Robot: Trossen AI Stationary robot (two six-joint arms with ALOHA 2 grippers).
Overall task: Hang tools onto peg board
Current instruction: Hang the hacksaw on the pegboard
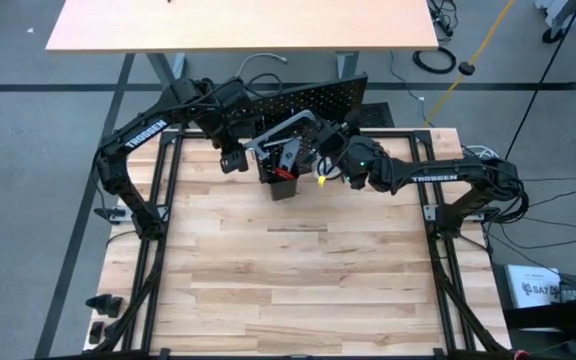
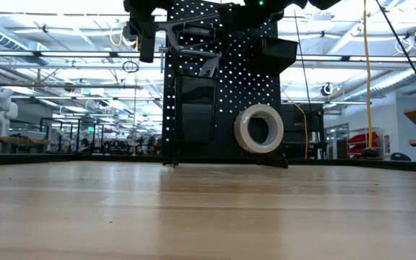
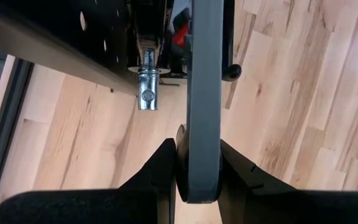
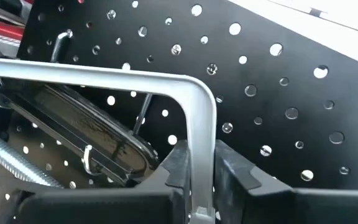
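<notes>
The peg board [image 1: 313, 100] stands upright at the table's [image 1: 298, 280] far edge, white tape roll [image 2: 259, 128] hung low on its face. Both arms hold the grey hacksaw just before the board — left gripper [image 3: 197, 177] clamped on its bar, right gripper [image 4: 201, 171] seemingly pinching the silver frame.

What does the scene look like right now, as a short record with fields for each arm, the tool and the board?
left gripper: fingers shut on the grey hacksaw
right gripper: fingers shut on the same hacksaw's silver frame
hacksaw: held up against the peg board, both arms on it
white tape roll: on the board's front
table: bare wood in front
</notes>
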